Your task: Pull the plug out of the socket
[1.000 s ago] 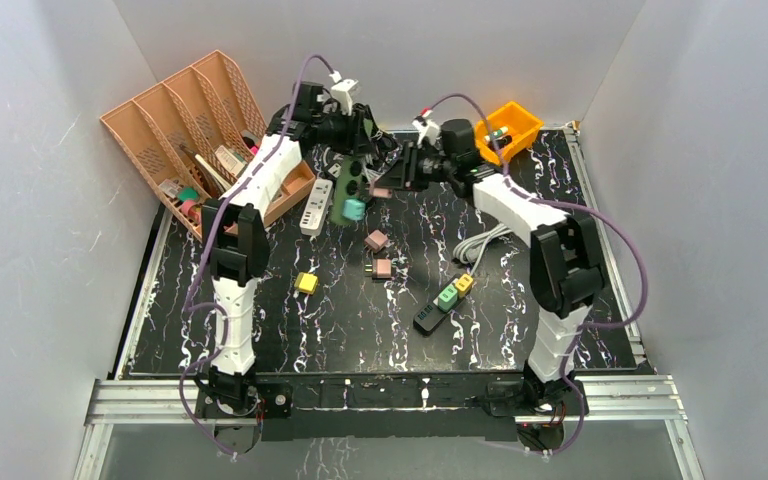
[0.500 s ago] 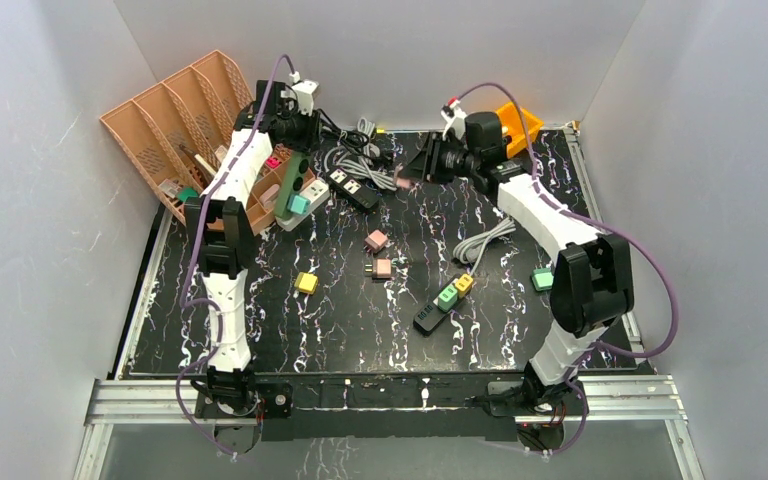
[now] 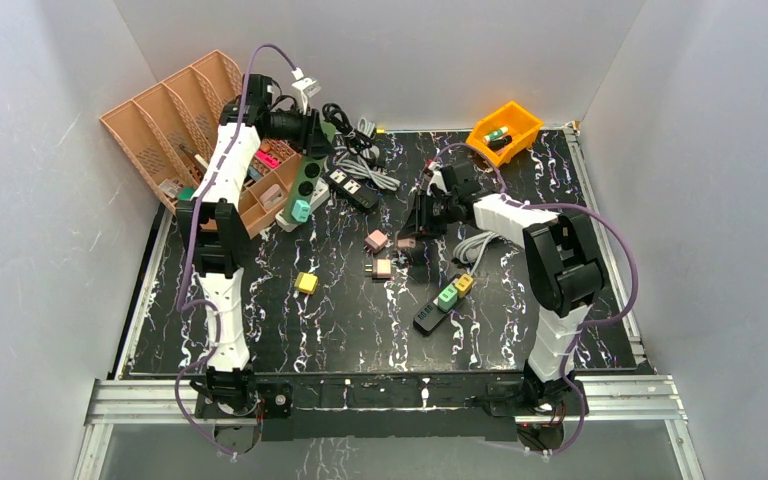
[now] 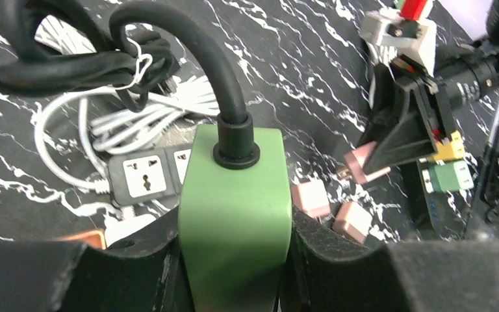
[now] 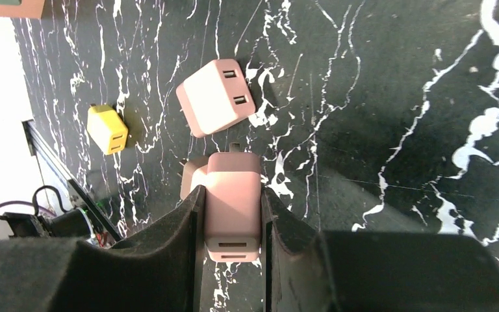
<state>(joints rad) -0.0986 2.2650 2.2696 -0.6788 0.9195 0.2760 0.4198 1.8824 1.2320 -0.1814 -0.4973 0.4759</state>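
My left gripper (image 3: 312, 150) is shut on the end of a green power strip (image 3: 310, 178) and holds it off the table near the organizer. A teal plug (image 3: 302, 209) sits in the strip's lower end. In the left wrist view the strip (image 4: 234, 208) fills the space between the jaws, with its black cable (image 4: 221, 71) above. My right gripper (image 3: 407, 240) is shut on a pink plug (image 5: 232, 195), low over the table's middle. The left wrist view also shows that plug (image 4: 362, 167).
Loose pink plugs (image 3: 376, 240) (image 5: 216, 96) and a yellow plug (image 3: 307, 283) lie nearby. A black strip (image 3: 428, 315) holds green and yellow plugs. Another black strip (image 3: 350, 188), coiled cables, a brown organizer (image 3: 175, 115) and an orange bin (image 3: 505, 125) stand at the back.
My left gripper carried the green strip left toward the organizer. My right gripper, holding the pink plug, came down and forward to the table's middle beside the loose pink plugs.
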